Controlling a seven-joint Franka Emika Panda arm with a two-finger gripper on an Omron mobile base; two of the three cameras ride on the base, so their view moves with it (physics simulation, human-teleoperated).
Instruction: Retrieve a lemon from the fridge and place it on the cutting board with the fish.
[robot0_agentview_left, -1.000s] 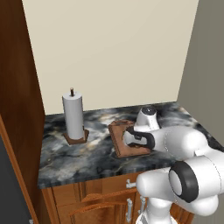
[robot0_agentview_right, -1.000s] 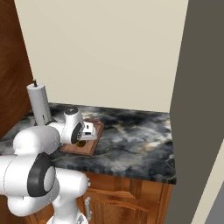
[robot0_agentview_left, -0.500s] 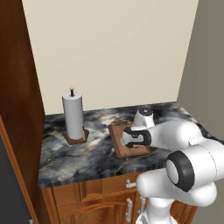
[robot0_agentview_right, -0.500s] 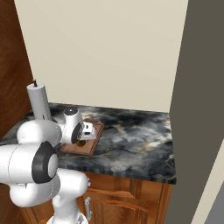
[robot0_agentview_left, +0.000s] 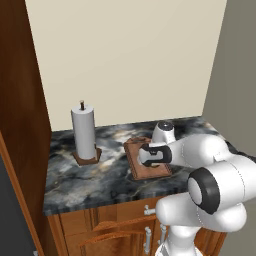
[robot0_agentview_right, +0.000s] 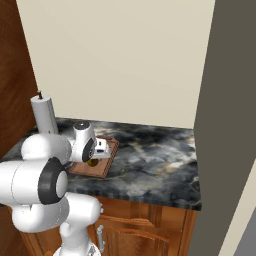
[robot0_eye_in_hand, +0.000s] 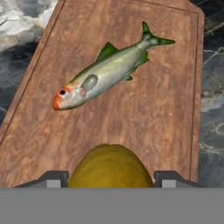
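In hand view, fish (robot0_eye_in_hand: 107, 74) beyond held lemon (robot0_eye_in_hand: 110, 168).

Glossy white arm (robot0_agentview_left: 210, 150), dark joints

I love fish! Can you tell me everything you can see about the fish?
The fish is slim and silvery grey-green, with an orange snout, a dark round eye, a grey side fin, green fins along its back and belly, and a forked green tail. It lies flat on its side, slantwise on the brown wooden board, head toward one long edge, tail toward the far corner. Only the board touches it. The lemon, between the gripper fingers, sits apart from it.
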